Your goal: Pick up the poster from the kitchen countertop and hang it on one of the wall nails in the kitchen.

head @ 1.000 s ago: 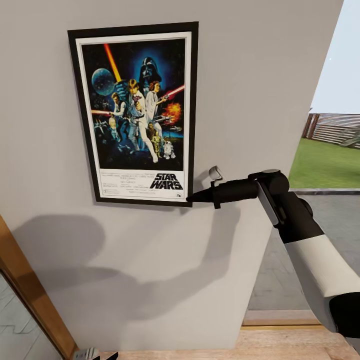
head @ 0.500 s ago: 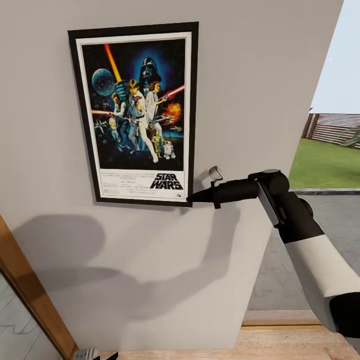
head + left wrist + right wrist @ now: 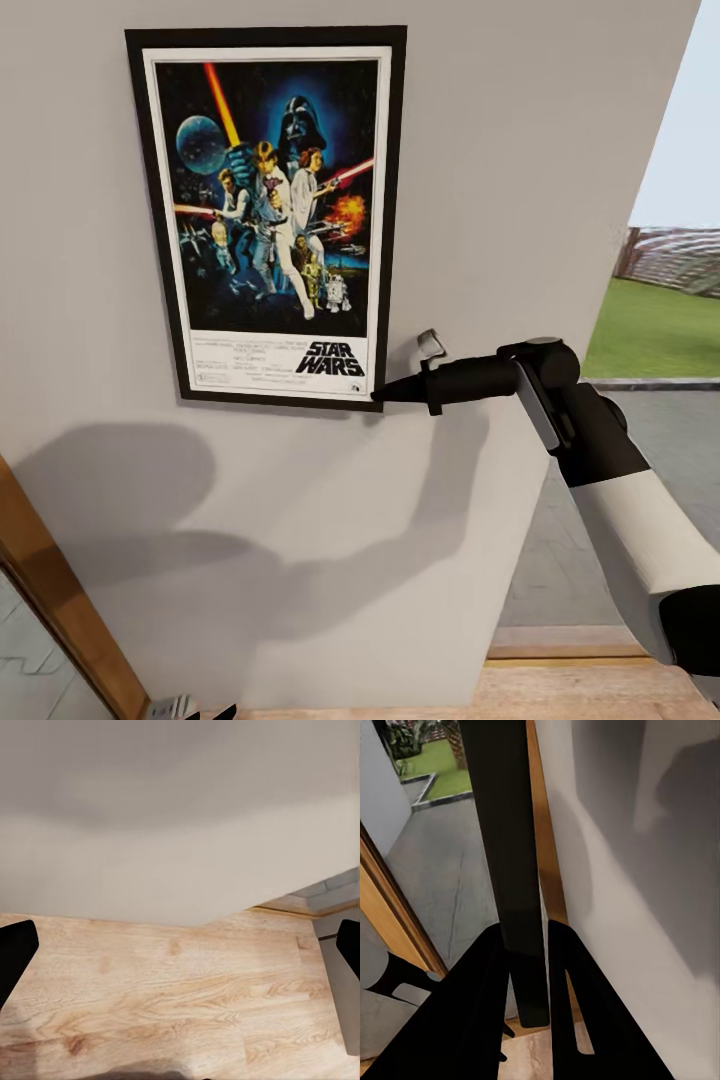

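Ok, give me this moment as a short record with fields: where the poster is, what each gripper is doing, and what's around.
poster: upright, held just in front of the grey wall
right gripper: shut on the poster's lower right corner
left gripper: open, holding nothing, over the wooden floor
surroundings: doorway with lawn outside, wooden frame

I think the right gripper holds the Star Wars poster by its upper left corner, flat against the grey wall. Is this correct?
Not quite. The right gripper holds the poster by its lower right corner, not the upper left one; the head view shows this. The poster is also not flat against the grey wall but a little off it, and the right wrist view shows the fingers closed on its black frame.
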{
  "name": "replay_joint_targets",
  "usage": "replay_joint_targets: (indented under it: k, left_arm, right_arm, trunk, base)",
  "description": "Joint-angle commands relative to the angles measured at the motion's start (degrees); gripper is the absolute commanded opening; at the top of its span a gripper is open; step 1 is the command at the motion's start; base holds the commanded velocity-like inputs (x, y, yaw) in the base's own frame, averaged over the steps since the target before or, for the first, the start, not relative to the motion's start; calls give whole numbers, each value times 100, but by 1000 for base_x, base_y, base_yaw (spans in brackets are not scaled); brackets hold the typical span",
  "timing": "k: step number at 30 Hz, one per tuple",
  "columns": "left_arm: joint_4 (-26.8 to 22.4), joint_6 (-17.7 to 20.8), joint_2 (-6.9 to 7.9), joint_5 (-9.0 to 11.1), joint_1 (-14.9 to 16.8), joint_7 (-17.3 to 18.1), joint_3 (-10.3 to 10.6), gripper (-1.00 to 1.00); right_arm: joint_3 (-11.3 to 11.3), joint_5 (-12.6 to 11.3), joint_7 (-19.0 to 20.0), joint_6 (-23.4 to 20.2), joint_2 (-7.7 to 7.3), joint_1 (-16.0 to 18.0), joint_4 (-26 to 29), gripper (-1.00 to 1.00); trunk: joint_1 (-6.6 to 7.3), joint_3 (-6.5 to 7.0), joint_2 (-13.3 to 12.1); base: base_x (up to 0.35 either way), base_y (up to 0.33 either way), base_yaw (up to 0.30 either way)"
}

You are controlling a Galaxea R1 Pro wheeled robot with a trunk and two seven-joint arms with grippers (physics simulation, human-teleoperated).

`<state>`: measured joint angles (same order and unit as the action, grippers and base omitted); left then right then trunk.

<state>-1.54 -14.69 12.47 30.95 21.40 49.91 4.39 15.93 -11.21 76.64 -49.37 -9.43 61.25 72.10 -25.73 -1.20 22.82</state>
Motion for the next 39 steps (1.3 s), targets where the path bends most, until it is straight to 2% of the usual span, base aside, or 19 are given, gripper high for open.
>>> replay_joint_targets:
  k: [1, 39]
  left_arm:
    - [5, -35, 1, 34, 5, 10, 46, 100]
    - [5, -41, 10, 34, 5, 10, 44, 100]
  right_arm:
    - [6, 189, 9, 15, -6, 9, -108, -100]
    - [-1, 189, 8, 15, -6, 9, -108, -100]
  trunk:
    - [-5, -12, 10]
    - [-5, -12, 10]
  base:
    - [4, 0, 0]
    - [-20, 0, 0]
